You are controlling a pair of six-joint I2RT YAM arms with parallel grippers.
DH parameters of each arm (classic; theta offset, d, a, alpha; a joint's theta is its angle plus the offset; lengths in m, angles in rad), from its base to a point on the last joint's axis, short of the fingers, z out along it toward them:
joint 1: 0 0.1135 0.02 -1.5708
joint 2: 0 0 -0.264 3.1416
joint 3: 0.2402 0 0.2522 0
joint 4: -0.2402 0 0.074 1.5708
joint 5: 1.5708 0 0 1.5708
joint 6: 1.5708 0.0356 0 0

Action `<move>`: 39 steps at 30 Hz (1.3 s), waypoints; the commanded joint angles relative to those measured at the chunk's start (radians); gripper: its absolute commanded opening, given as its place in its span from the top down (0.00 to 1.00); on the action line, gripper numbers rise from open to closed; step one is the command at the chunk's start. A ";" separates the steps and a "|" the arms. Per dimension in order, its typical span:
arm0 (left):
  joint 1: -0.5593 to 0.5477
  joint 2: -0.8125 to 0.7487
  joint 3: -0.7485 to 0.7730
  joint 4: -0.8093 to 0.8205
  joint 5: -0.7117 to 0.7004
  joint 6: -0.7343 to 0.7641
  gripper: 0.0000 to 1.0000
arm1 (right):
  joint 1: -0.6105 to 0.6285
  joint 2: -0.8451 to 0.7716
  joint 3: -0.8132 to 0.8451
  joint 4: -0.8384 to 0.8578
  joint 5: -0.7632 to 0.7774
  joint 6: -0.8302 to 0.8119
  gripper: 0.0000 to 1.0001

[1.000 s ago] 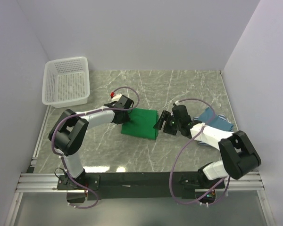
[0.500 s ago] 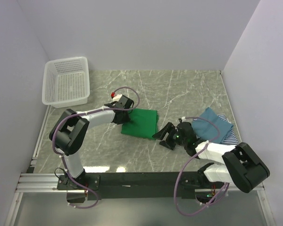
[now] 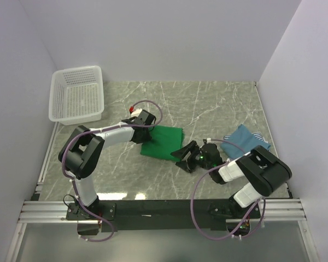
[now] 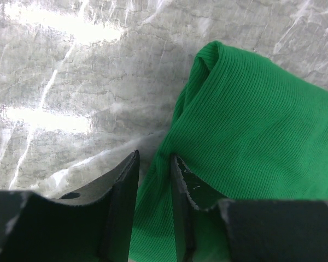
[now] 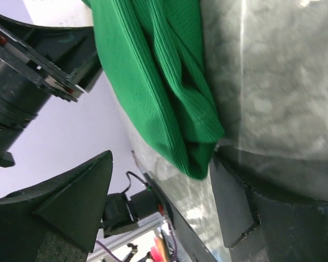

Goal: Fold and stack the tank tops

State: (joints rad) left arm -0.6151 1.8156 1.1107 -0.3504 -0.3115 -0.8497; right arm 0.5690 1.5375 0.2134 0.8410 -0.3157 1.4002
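Left tool (image 4: 154, 159) part open at green tank top (image 3: 163, 143) edge | right tool (image 5: 161, 161) released at its corner | long axis left-right

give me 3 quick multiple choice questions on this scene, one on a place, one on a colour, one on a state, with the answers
1. Where is the white basket?
A) far left corner of the table
B) near right edge
C) on top of the cloth

2. What colour is the top lying between the two arms?
A) teal
B) striped
C) green

3. How do the right arm's fingers stand?
A) pressed shut together
B) spread wide
C) out of view

Answers:
1 A, it sits far left, apart from all cloth.
2 C, the green top lies between the left arm's fingers and the right's.
3 B, the right wrist view shows them wide apart around the green top's corner.
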 commanded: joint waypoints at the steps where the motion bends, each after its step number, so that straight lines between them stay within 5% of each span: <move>1: 0.000 0.024 0.023 -0.024 0.012 0.034 0.65 | -0.003 0.105 -0.034 -0.003 0.059 0.003 0.21; 19: 0.041 0.054 0.051 -0.050 0.040 0.113 0.67 | -0.098 0.182 0.073 -0.172 0.199 -0.239 0.26; 29: 0.046 0.051 0.055 -0.047 0.064 0.120 0.67 | -0.098 0.113 0.153 -0.396 0.274 -0.305 0.42; 32: 0.046 0.047 0.057 -0.042 0.083 0.124 0.67 | -0.098 0.095 0.182 -0.463 0.294 -0.331 0.63; 33: 0.046 0.039 0.055 -0.036 0.089 0.126 0.66 | -0.098 0.089 0.187 -0.480 0.299 -0.337 0.86; 36: 0.046 0.004 0.051 -0.024 0.115 0.133 0.62 | -0.093 0.047 0.195 -0.533 0.314 -0.363 0.99; 39: 0.043 -0.053 0.052 -0.033 0.114 0.132 0.56 | -0.061 -0.017 0.185 -0.580 0.354 -0.365 1.00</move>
State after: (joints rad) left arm -0.5716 1.8359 1.1522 -0.3653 -0.2173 -0.7406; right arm 0.4889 1.5589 0.4225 0.4957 -0.0872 1.1057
